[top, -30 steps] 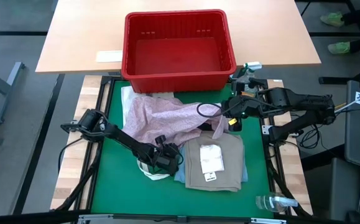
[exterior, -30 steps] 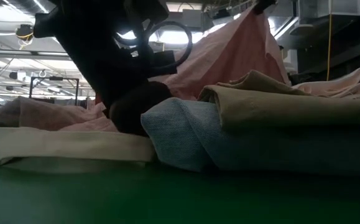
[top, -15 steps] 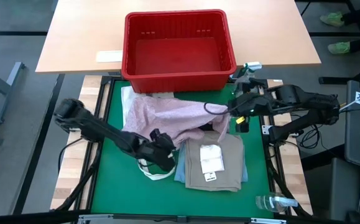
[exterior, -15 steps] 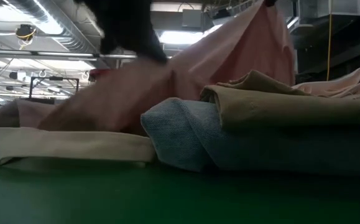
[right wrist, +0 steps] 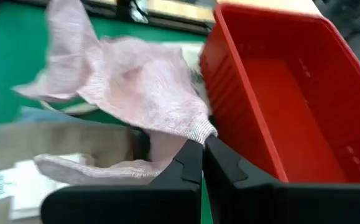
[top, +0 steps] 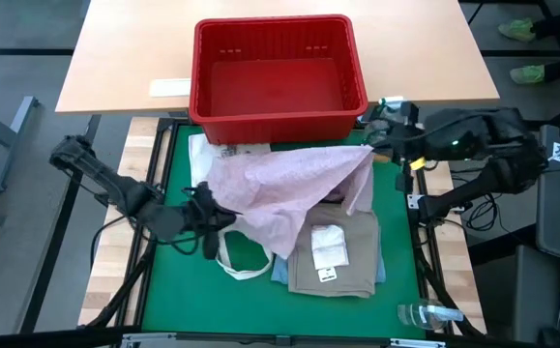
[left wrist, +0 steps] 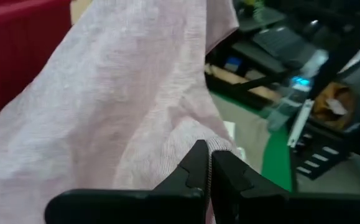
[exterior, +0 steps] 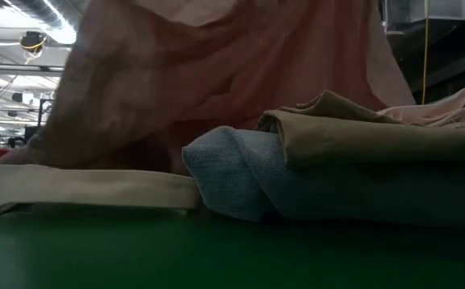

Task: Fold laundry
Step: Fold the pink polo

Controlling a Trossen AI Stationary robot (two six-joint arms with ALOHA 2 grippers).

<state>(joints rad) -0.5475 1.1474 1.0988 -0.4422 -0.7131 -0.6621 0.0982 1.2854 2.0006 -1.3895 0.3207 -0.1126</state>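
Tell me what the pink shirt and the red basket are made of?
The pink shirt looks like thin, soft woven cloth, maybe cotton or linen: it drapes, and a fine heathered weave shows in the left wrist view. The red basket looks like hard, glossy moulded plastic: its ribbed walls stand stiff.

Shirt (top: 289, 184) — heathered pink (pale); basket (top: 278, 72) — red.

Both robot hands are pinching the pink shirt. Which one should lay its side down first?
Probably left: the left gripper holds the pink shirt over bare green mat; the right gripper is beside the red basket.
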